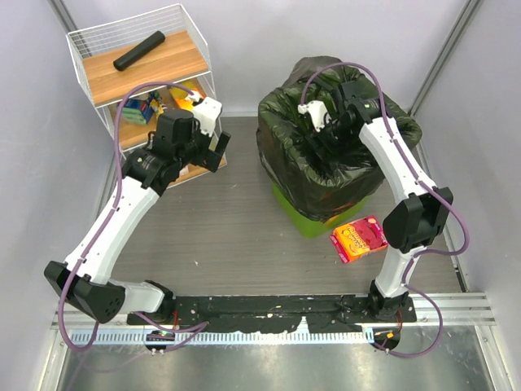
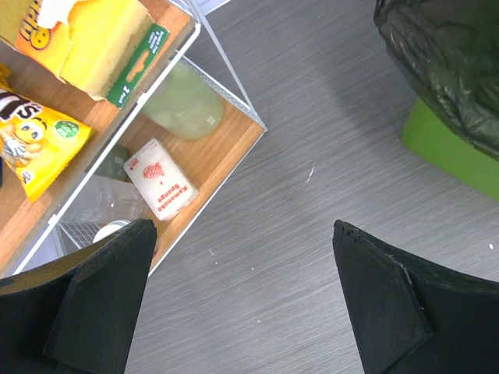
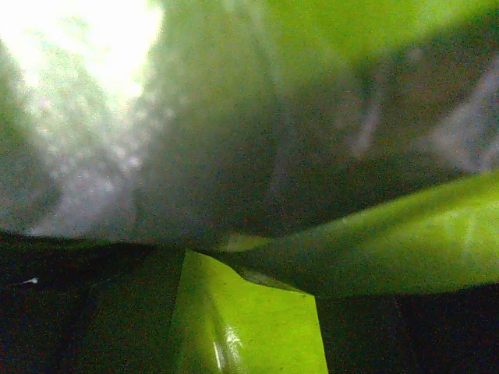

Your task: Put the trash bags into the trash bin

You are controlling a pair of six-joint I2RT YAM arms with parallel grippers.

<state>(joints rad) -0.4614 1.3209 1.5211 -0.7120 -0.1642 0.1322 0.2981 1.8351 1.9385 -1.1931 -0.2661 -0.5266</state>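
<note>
Over the far right of the grey table (image 1: 236, 236), the large crinkled glossy black plastic trash bag (image 1: 285, 159) is draped across the bright lime-green rectangular plastic bin (image 1: 313, 221), covering all but its near lower corner, with its mouth gaping upward; the right gripper (image 1: 324, 134) reaches down into that mouth, and its wrist view shows murky film and green plastic, and its fingers are partly open; a pink snack packet (image 1: 359, 238) lies just beside the bin; the left gripper (image 2: 242, 226) hovers released, fingers spread, over bare table beside the white wire rack with wooden shelves (image 1: 138, 61), which carries a slim black roll (image 1: 138, 50) on top.
</note>
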